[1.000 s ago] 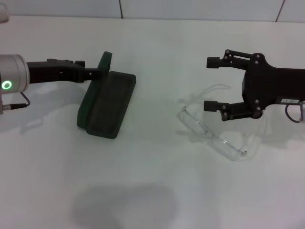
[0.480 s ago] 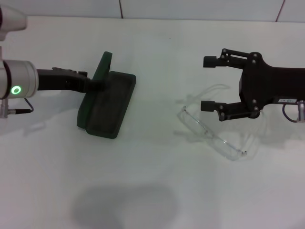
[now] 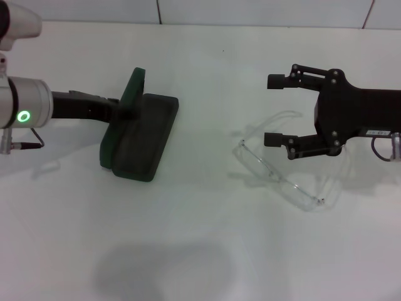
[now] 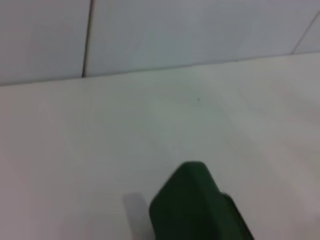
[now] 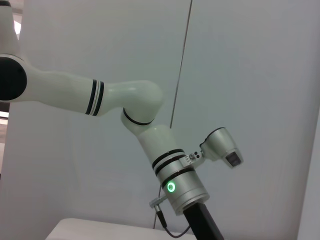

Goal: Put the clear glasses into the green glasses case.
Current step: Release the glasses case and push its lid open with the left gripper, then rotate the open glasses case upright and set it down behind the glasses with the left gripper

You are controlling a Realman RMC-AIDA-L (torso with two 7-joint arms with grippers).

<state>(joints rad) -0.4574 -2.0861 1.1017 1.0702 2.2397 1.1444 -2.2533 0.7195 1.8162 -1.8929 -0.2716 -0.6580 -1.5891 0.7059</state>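
Observation:
The green glasses case (image 3: pixel 141 138) lies open left of centre, its lid (image 3: pixel 130 93) standing up on the left side. My left gripper (image 3: pixel 123 111) reaches in from the left and touches the lid's outer face. A corner of that lid (image 4: pixel 192 205) fills the bottom of the left wrist view. The clear glasses (image 3: pixel 282 175) rest on the table at the right, lens toward me, arms pointing away. My right gripper (image 3: pixel 274 110) hovers open well above the glasses' arms, nothing between its fingers.
A white table (image 3: pixel 200 238) runs to a tiled wall at the back. Bare table separates the case from the glasses. The right wrist view holds only my left arm (image 5: pixel 170 165) with its green ring light against the wall.
My left arm has moved slightly to the right and its tip has slid lower along the lid. The right gripper has shifted slightly left. Case and glasses stay put.

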